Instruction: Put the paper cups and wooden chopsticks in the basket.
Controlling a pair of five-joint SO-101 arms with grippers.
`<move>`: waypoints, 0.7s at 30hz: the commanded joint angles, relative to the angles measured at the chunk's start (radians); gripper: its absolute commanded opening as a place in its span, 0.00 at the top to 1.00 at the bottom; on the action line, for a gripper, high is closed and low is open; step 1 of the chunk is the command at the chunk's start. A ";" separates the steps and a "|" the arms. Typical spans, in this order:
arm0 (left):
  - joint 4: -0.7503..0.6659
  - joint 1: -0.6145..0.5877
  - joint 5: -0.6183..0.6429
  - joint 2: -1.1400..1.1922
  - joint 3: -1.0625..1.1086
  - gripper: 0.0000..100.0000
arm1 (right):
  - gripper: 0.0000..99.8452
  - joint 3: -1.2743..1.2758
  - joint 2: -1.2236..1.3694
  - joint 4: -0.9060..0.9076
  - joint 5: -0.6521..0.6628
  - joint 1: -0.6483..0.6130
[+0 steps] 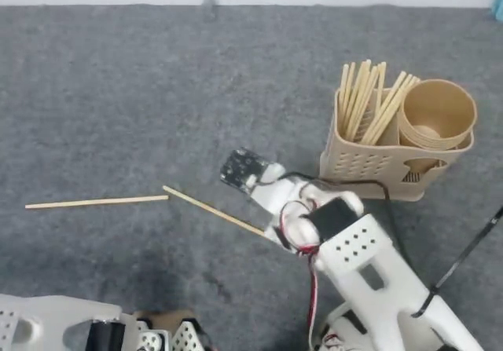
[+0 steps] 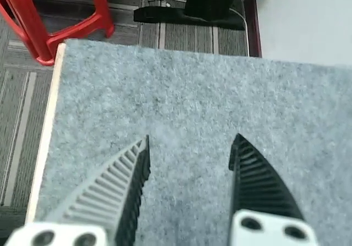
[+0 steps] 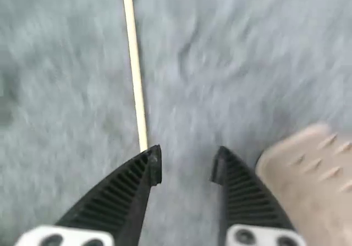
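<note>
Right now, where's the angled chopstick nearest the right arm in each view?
High view: angled chopstick, centre, running under the right arm.
Right wrist view: ends beside a finger of the right end effector.
Left wrist view: faces mat elsewhere.
Landmark: basket, beside that end effector too.

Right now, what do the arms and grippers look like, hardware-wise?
Left arm and right arm: white shells; the right shows a perforated panel, black servo, red wires. Left gripper and right gripper: black ribbed pointed fingers, white mounts.
</note>
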 commanded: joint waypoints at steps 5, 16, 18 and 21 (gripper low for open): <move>0.002 0.005 -0.012 -0.011 -0.005 0.77 | 0.88 -0.158 0.165 -0.260 -0.170 -0.176; 0.000 0.003 -0.012 -0.009 -0.005 0.77 | 0.88 -0.664 0.823 -0.344 -0.213 -0.240; 0.000 0.003 -0.012 -0.006 -0.005 0.77 | 0.88 -0.760 0.921 -0.315 -0.213 -0.252; -0.012 0.009 -0.012 0.021 -0.013 0.77 | 0.88 -0.876 1.050 -0.265 -0.213 -0.268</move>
